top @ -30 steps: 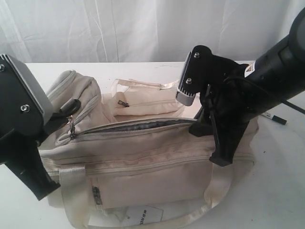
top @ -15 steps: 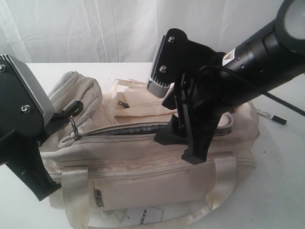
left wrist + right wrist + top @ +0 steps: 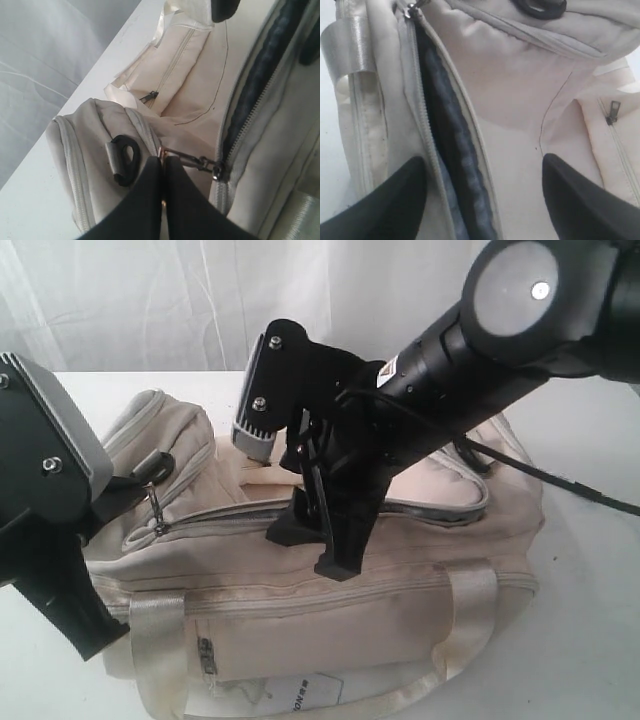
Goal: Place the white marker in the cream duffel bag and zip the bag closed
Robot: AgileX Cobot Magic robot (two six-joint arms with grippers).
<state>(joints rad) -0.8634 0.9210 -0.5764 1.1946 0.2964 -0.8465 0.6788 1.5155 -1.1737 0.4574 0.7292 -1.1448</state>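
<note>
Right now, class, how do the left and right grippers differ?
The left gripper is shut, pinching the zip pull; the right gripper is open wide and holds nothing. The left sits at one end of the bag; the right hangs over the middle, above the open zip. Both have black fingers and are at the same zip.

— What sort of place is this?
— A robot lab or test rig, I'd say.
— Why?
— A bare white bench, a white cloth backdrop hung behind it, and black robot arms reaching over the bench.
</note>
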